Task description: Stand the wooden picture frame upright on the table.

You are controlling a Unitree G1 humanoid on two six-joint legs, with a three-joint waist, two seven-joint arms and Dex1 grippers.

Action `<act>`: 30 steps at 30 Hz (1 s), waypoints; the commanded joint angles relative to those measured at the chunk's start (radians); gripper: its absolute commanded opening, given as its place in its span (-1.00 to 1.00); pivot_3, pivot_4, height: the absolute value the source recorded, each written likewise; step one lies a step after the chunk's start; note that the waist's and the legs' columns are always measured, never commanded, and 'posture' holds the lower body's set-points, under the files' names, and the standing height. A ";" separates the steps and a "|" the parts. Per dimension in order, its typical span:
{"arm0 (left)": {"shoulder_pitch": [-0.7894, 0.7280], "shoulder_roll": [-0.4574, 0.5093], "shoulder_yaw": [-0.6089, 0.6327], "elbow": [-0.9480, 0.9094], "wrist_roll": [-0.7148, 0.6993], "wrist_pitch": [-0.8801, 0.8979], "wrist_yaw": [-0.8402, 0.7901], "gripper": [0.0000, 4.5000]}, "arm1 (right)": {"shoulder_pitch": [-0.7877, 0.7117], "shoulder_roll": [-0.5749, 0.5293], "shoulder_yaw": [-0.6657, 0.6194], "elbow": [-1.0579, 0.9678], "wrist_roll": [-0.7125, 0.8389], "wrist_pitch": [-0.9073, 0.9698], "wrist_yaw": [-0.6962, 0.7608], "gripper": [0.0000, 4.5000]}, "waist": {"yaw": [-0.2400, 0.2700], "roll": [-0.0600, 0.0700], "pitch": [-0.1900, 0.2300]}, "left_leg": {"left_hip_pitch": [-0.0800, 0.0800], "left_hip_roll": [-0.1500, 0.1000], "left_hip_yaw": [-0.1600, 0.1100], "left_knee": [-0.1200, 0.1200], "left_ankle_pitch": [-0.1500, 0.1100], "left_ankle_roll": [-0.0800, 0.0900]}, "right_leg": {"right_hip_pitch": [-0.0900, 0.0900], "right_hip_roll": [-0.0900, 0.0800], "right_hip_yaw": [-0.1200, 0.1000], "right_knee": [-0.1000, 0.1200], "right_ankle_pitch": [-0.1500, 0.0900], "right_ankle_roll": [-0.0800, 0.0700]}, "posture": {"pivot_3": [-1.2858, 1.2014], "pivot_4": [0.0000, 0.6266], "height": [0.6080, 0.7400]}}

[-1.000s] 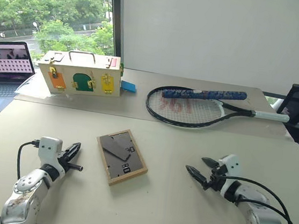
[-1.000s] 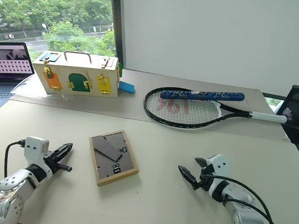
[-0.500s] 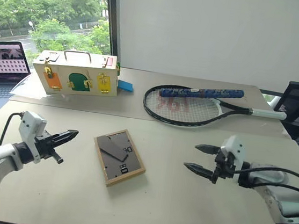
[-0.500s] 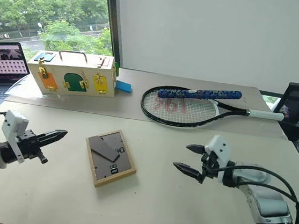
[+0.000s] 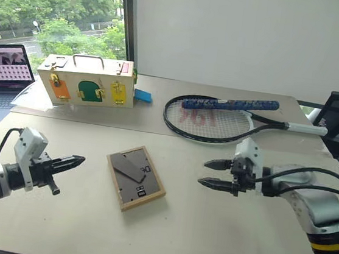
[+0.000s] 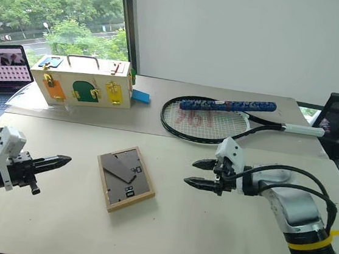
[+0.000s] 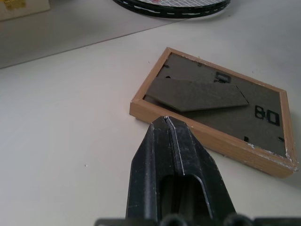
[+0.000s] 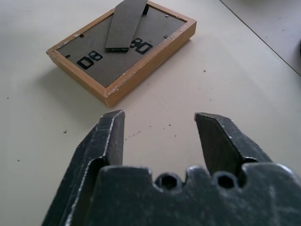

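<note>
table [image 5: 219,231] is big, beige and matte, takes up most of the scene. at its far side a pale wooden box [image 5: 87,82] with coloured doors on the left, a laptop [image 5: 1,74] beyond it at the edge, and a tennis racket [image 5: 219,117] lying flat on the right – none of them matter here.

wooden picture frame [image 5: 135,177] lies flat near the table's middle, back side up: dark grey backing, fold-out stand lying flat against the back, small black printed markings near one corner. nothing touches it.

left gripper [image 5: 70,163] hovers off to the frame's left, above the table, pointing at it, fingers pressed fully together, holding nothing – in the left wrist view the closed tip sits just short of the frame's near edge. right gripper [image 5: 213,174] hovers on the frame's right, pointing toward it, fingers partly apart with a clear gap, empty; right wrist view shows the frame ahead through that gap.

step looks like the approach, both arms lined up on either side, no contact yet. next move probably calls for the right gripper to close and both shut grippers to press the frame from its two sides, then raise it and get the stand swung out so it props. risk: frame skidding on the smooth top.
</note>
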 commanded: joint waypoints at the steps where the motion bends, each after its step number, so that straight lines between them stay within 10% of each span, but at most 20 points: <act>1: 0.012 -0.001 0.002 -0.037 0.030 -0.024 0.007 -1.00 | -0.036 0.032 0.032 0.013 -0.057 -0.063 -0.006 -0.39 | 0.001 0.000 0.000 | 0.000 0.000 0.000 0.000 0.000 0.000 | 0.000 0.000 0.000 0.000 0.000 0.000 | 0.03 -0.52 1.00; 5: -0.020 -0.056 -0.138 -0.062 0.104 -0.032 0.067 -1.00 | -0.134 0.165 0.149 0.201 -0.206 -0.189 -0.052 -0.96 | 0.001 0.000 0.000 | 0.000 0.000 0.000 0.002 0.000 0.000 | 0.000 0.000 0.000 0.000 0.001 0.001 | 0.03 -0.52 1.00; 14: -0.113 -0.151 -0.400 -0.064 0.259 -0.004 0.167 -1.00 | -0.249 0.299 0.272 0.504 -0.398 -0.369 -0.025 -0.96 | 0.014 0.000 0.000 | -0.002 0.000 0.000 0.003 0.001 -0.001 | 0.000 0.000 -0.001 0.001 0.002 0.001 | 0.03 -0.52 1.00; 30: -0.164 -0.148 -0.513 -0.080 0.310 0.008 0.087 -1.00 | -0.042 0.184 0.253 0.024 -0.284 -0.027 0.133 -0.96 | 0.033 0.000 0.000 | -0.002 0.000 0.000 0.005 0.001 -0.001 | 0.001 0.000 -0.001 0.001 0.002 0.002 | 0.03 -0.52 1.00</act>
